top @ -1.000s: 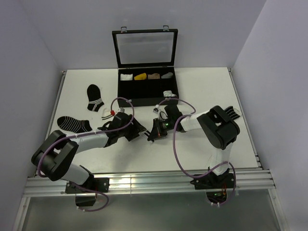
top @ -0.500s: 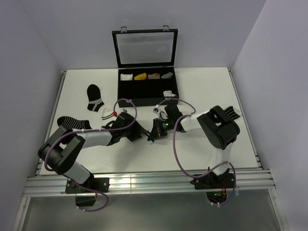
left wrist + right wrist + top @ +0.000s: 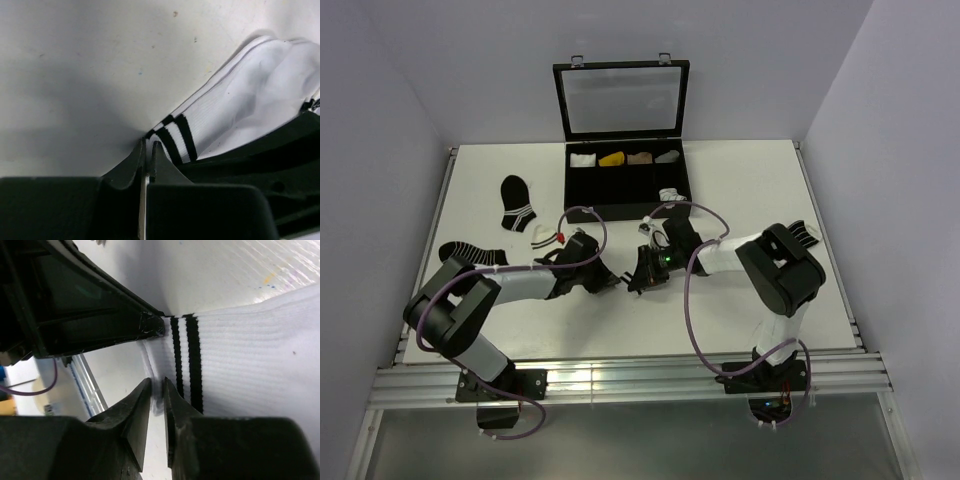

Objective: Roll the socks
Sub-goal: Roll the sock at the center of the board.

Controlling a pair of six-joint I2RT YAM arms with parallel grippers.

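Pinching the cuff: left gripper (image 3: 148, 145) and right gripper (image 3: 156, 384) meet nose to nose mid-table, both on the banded end of the white sock (image 3: 240, 100).
Left fingers: squeezed to a sliver, tips right at the corner of the cuff (image 3: 187, 360) beside its two black bands. A pale strip shows in the gap, and I read that as fabric caught there.
Right fingers: almost pressed together too, with the cuff's outer edge nipped between them, just beside the left gripper's tip.
Where the sock is: lying flat on the table (image 3: 740, 180) between the two grippers, body running away from the cuff.
Why held so: my read is that two grips on one edge keep the cuff square and controlled, ready to be turned over for a roll or a tuck.
Second sock: cannot tell. A faint doubled line runs along the sock's edge in the left wrist view, which may be another layer underneath.
Hidden: from above, the arms cover most of the sock. The toe is cut off in both wrist views.
Off to the side: black case (image 3: 572, 190) at the back, black striped socks (image 3: 517, 203) well apart on the left.
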